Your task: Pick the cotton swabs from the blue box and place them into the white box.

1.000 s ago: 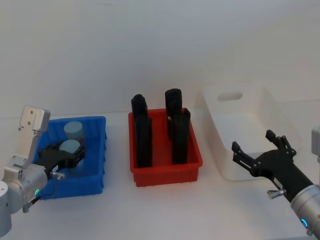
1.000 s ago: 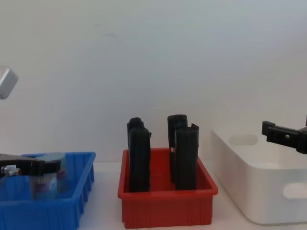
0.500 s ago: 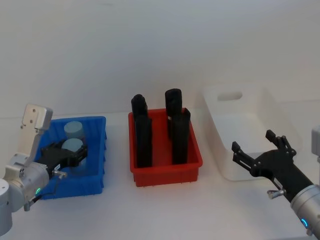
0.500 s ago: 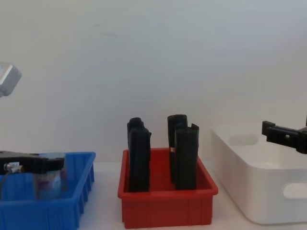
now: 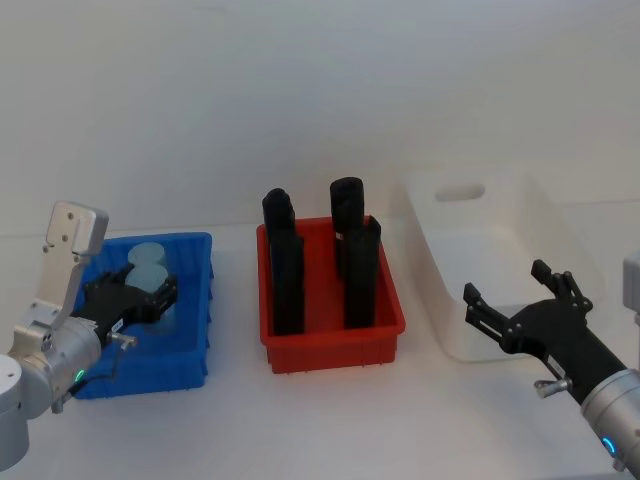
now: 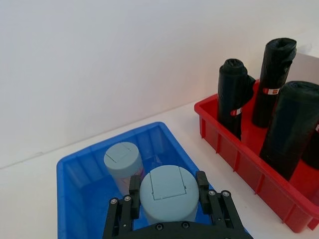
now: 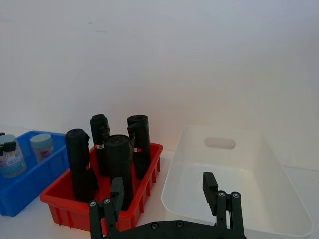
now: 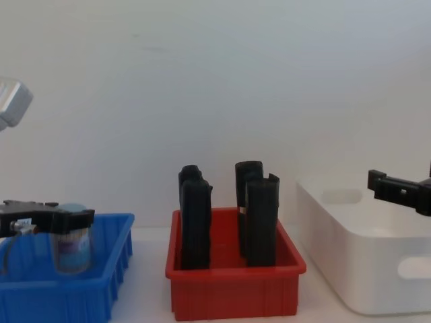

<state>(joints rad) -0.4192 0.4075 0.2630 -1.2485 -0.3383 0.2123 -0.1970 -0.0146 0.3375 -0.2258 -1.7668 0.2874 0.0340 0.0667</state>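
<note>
My left gripper [image 6: 168, 183] is shut on a cotton swab tub [image 6: 167, 194] with a light blue lid, gripping it from both sides. It holds the tub [image 8: 71, 247] upright, a little above the floor of the blue box [image 8: 74, 296]. A second tub [image 6: 123, 157] stands in the blue box [image 6: 75, 167] just behind it. In the head view the held tub [image 5: 150, 279] overlaps that second tub [image 5: 146, 251]. The white box [image 5: 440, 250] sits at the far right. My right gripper [image 5: 505, 282] hovers open in front of it, holding nothing.
A red bin [image 5: 335, 346] with several tall black rolls [image 5: 287, 270] stands between the blue box [image 5: 190, 350] and the white box [image 8: 363, 282]. The rolls rise well above the bin rims. A white wall closes the back of the white tabletop.
My left gripper has risen with the cotton swab tub, lifting it off the blue box floor. The right arm has not moved.
</note>
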